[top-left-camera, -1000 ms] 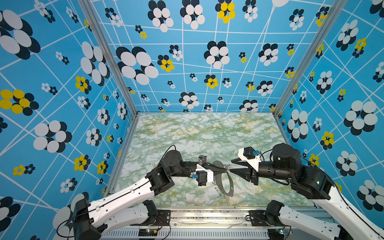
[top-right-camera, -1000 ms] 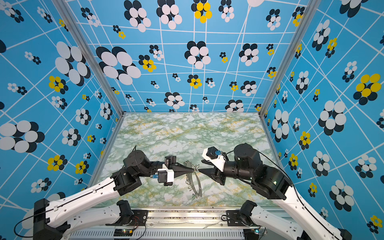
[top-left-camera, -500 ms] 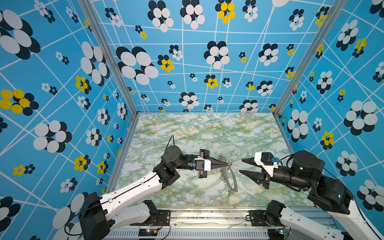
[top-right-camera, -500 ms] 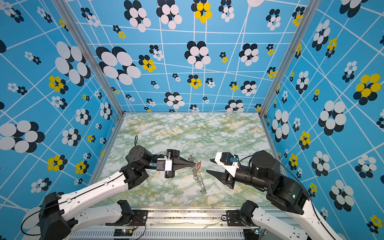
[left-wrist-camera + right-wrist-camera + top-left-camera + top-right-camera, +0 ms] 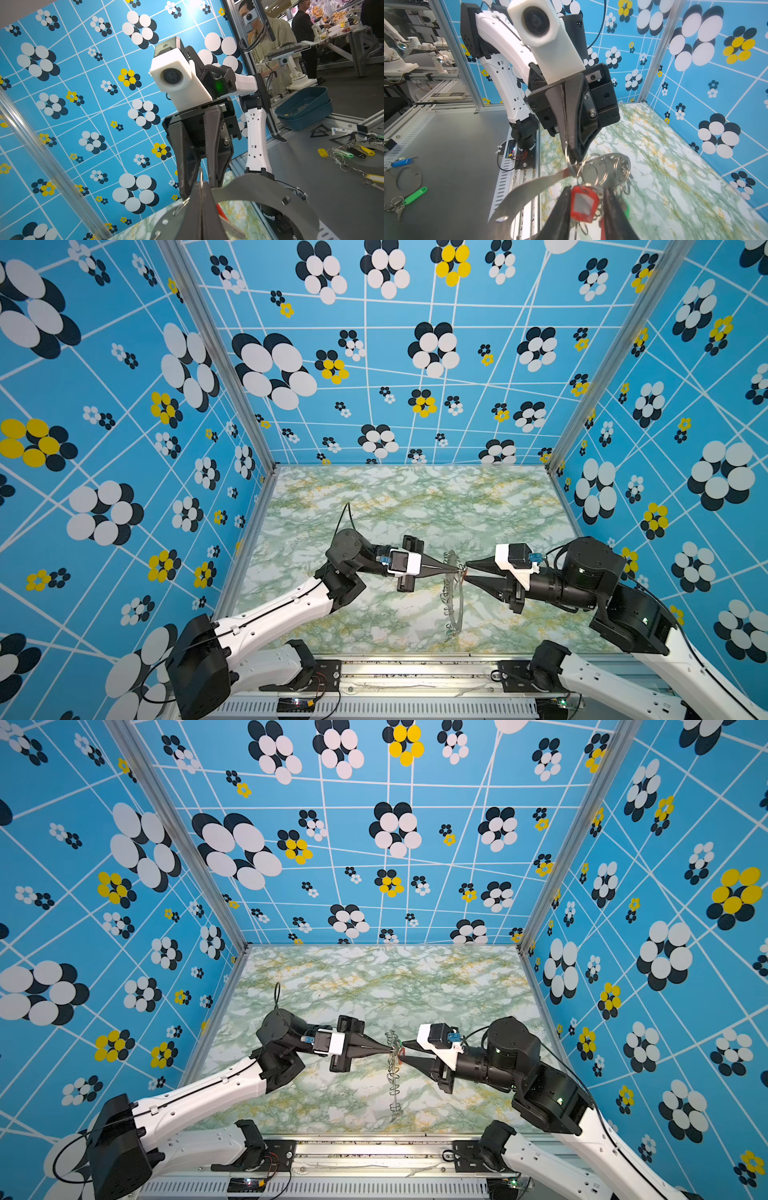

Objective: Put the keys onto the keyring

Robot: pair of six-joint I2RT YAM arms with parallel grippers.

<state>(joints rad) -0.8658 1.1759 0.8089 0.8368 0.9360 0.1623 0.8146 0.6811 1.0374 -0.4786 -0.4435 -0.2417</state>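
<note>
Around both tools stand the blue flowered walls, and under them lies the green marble table, which is bare near the grippers. The left gripper and the right gripper meet almost tip to tip above the front half of this table. We see the fingers of the left gripper pressed together, pinching the upper end of the keyring. The grey crescent plate hangs down from these tips, edge-on in both top views, directly between the two grippers. Its lower end hangs clear of the table. The jaws of the right gripper are spread, with one finger on each side of a red key tag. This tag hangs from the keyring just under the left gripper's tips. One finger is at the tag's edge and a small gap shows at the other. Many small silver rings crowd around the red key tag, touching it, and they stand in the way of a clean grip. A green tag hangs just behind one right finger and is half hidden. Well apart from both grippers, on the grey bench beside the left arm's base, lie a loose green tag and a blue tag.
</note>
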